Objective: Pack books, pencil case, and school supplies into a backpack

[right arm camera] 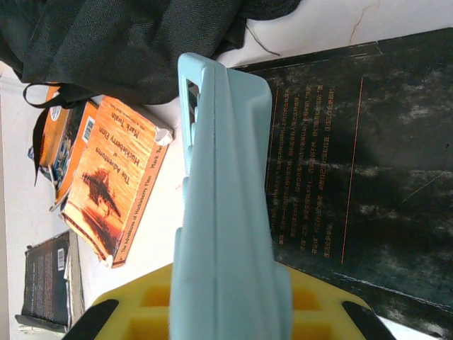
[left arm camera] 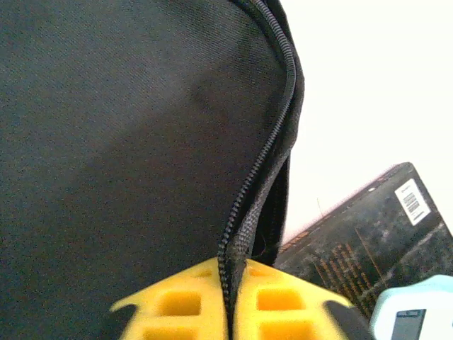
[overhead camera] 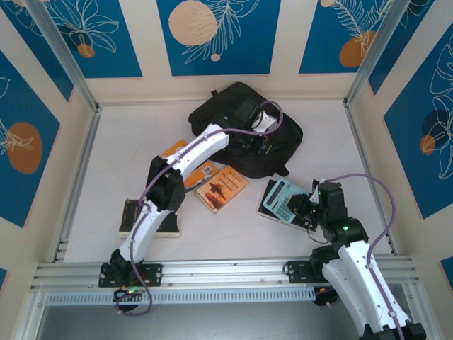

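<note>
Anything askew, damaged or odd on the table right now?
Nothing spilled. Two orange paperbacks lie overlapped and skewed beside the backpack; the top one's corner looks curled. The left gripper pinches the backpack's zipper edge; the right gripper clamps the teal item over the dark book.

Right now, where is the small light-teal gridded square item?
Top view, right side: teal item clamped in the right gripper over the large black book, near the black backpack.
</note>
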`<move>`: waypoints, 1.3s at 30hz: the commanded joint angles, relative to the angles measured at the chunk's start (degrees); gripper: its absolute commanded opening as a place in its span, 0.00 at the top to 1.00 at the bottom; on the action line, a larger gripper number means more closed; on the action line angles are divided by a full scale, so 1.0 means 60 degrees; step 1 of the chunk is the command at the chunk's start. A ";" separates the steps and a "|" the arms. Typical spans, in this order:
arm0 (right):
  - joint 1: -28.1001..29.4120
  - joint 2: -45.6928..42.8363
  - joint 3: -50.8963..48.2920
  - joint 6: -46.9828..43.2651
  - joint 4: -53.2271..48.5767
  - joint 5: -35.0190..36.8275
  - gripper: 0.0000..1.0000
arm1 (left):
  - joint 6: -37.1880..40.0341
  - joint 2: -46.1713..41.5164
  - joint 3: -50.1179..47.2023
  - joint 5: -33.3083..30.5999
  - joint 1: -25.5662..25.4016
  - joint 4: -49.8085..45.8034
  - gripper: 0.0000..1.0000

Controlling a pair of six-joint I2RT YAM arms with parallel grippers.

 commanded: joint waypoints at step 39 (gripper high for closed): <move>-0.1511 0.4158 0.2149 0.5549 0.4136 -0.3515 1.00 | -0.2297 -0.5824 -0.4949 -0.1596 0.0432 0.2933 1.00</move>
